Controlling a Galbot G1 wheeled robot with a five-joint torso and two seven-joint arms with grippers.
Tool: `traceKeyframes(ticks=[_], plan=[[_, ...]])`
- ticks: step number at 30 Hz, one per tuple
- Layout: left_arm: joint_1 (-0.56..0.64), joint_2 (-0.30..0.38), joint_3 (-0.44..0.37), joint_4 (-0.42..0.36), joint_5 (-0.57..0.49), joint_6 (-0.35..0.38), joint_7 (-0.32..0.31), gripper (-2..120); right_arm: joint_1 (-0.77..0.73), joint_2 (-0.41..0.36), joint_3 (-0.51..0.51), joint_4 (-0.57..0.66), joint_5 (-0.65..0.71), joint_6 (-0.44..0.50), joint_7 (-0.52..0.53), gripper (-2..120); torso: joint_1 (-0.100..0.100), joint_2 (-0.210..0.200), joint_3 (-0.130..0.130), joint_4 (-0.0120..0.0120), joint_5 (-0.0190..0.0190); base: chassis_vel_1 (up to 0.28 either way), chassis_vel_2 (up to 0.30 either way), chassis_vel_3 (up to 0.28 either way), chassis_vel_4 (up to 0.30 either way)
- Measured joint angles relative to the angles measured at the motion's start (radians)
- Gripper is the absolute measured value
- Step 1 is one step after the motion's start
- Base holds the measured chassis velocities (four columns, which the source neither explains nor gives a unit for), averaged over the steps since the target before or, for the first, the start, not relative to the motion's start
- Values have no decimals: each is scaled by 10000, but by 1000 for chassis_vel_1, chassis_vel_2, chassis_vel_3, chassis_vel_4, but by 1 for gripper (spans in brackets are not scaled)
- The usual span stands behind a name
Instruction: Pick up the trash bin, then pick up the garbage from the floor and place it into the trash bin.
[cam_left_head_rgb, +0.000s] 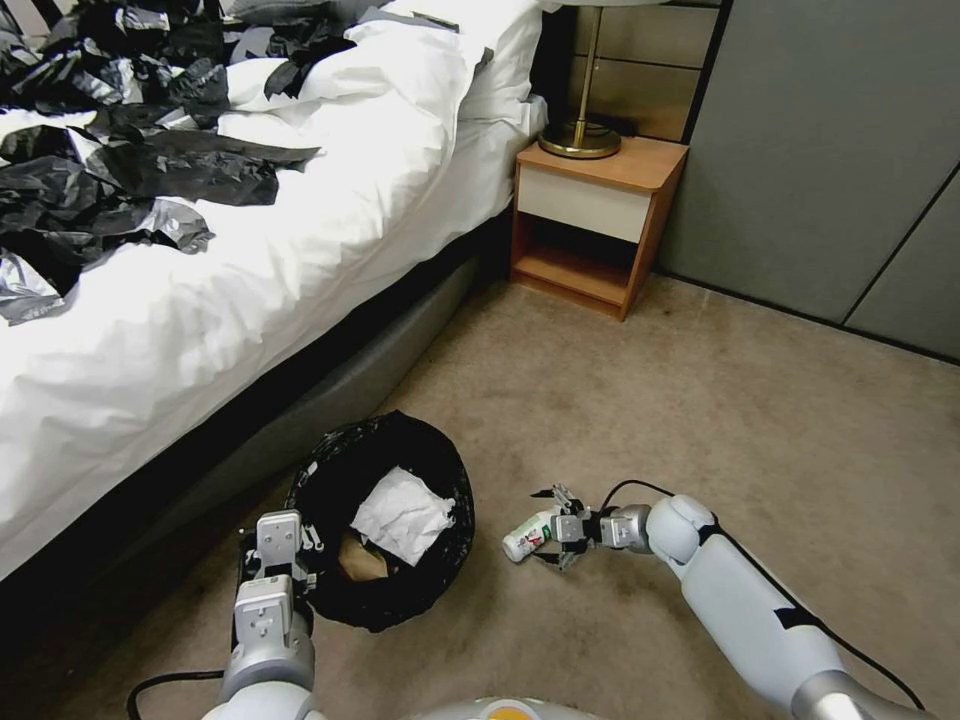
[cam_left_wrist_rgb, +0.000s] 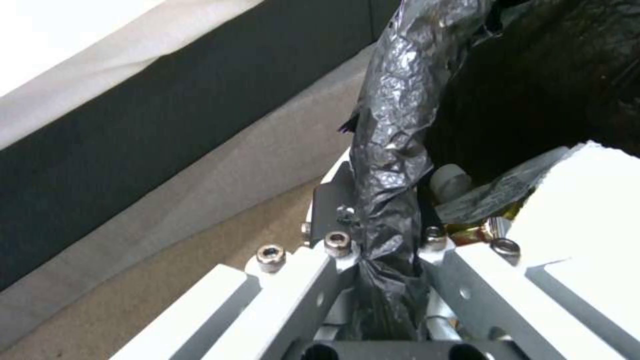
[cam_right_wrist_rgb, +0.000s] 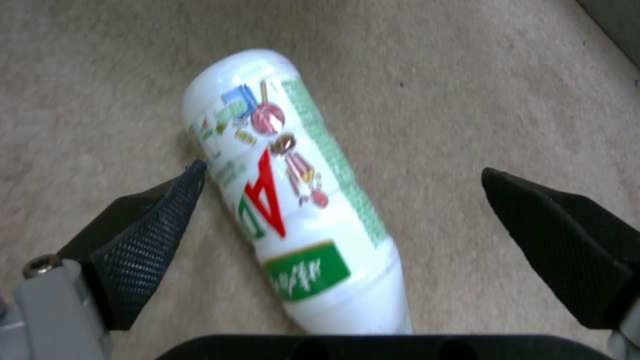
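bottle (cam_right_wrist_rgb: 293, 200) lay between my right jaws (cam_left_head_rgb: 556, 527), spread apart | long axis along my reach | left jaws (cam_left_wrist_rgb: 380, 250) clamped on bin (cam_left_head_rgb: 385, 610) rim

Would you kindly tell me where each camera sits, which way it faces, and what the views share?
Head view: from the robot's head, down at carpet beside the bed; both arms show, left end effector at the trash bin.
Left wrist view: along the fingers clamping the bin's bagged rim.
Right wrist view: down between open pads at the bottle.
Shared: head and right wrist show the bottle; head and left wrist the bin.
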Motion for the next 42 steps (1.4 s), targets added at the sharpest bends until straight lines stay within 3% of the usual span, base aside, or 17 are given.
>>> traceKeyframes(ticks=[10, 26, 40, 42], plan=[[-8, -87, 20, 62, 64, -51, 0, 0, 615, 426, -414, -814, 4, 23, 29, 100, 0, 0, -1, 1, 0, 0, 0, 0, 0], [-118, -94, 15, 242, 40, -101, -7, 0, 397, 794, -316, -1720, 238, 109, 213, 44, -1, 2, -3, -7, -4, 0, 0, 0, 0], [-175, -72, 50, 250, -1, -98, -7, 0, -43, 608, -139, -1182, 726, 111, 355, 28, 0, 1, 0, 5, 5, 0, 0, 0, 0], [-208, 9, 63, 250, -21, -58, -7, 0, -548, 351, -116, -38, 2356, -53, 846, 20, 0, 0, 1, -1, 3, 0, 0, 0, 0]])
